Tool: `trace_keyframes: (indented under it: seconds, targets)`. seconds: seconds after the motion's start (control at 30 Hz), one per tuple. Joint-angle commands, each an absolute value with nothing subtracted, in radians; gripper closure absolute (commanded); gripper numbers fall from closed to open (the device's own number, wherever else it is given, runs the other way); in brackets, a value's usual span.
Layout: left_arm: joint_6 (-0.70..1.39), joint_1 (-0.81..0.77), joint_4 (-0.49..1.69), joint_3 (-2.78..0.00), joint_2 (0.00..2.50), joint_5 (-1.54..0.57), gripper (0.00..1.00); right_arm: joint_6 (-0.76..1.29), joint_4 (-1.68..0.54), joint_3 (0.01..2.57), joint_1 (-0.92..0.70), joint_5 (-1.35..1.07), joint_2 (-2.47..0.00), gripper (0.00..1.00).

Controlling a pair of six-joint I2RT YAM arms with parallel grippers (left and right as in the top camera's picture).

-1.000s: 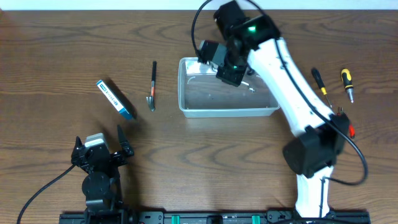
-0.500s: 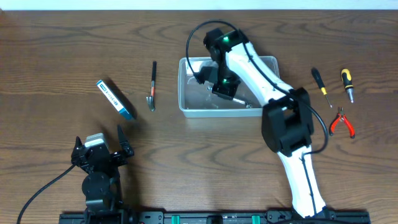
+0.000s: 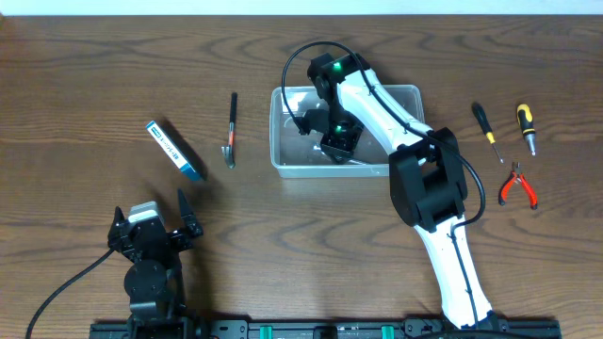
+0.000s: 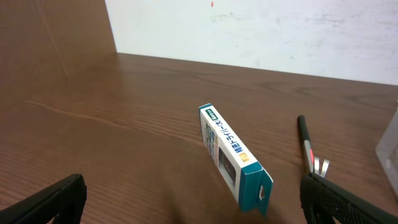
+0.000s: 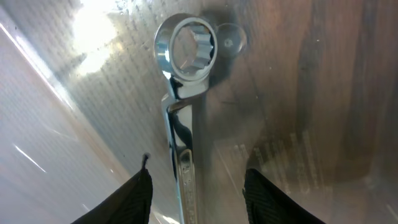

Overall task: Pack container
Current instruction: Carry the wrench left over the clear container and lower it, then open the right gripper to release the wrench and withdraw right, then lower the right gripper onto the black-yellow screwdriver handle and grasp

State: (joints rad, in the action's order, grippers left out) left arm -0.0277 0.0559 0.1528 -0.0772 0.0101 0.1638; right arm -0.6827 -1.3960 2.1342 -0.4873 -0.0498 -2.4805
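Note:
The clear plastic container (image 3: 279,162) stands on the wood table at centre back. My right gripper (image 3: 336,139) is down inside it, fingers apart (image 5: 194,198). A silver ring-end wrench (image 5: 185,53) lies on the container floor (image 5: 323,93), its shaft running between my open fingers without touching them. My left gripper (image 3: 151,231) is open and empty well above the table at the front left, also in the left wrist view (image 4: 193,208), well short of the other items.
A blue-and-white box (image 3: 175,151) (image 4: 233,155) lies left of the container. A black-handled tool (image 3: 231,129) (image 4: 308,149) lies between them. Two screwdrivers (image 3: 486,127) (image 3: 525,124) and red pliers (image 3: 517,185) lie at the right.
My right arm has folded in and brought its gripper down from above the container's back edge into the container. The left arm has not moved.

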Motion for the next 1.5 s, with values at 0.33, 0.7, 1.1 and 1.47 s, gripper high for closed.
trace_keyframes:
  seconds: [0.33, 0.7, 1.1, 1.47]
  targets:
    - [-0.041, 0.053, 0.163, -0.049, 0.004, 0.165, 0.02, -0.479, -1.414, 2.273, -0.461, -0.012, -2.235, 0.44]
    - [-0.041, 0.053, 0.163, -0.049, 0.004, 0.165, 0.02, -0.166, -1.476, 2.294, -0.147, 0.108, -2.015, 0.41]
    - [-0.041, 0.053, 0.163, -0.049, 0.004, 0.165, 0.02, -0.286, -1.43, 2.237, 0.166, 0.082, -2.082, 0.38]
    - [-0.041, 0.053, 0.163, -0.049, 0.004, 0.165, 0.02, -0.377, -1.216, 1.983, 0.213, -0.008, -2.155, 0.38]
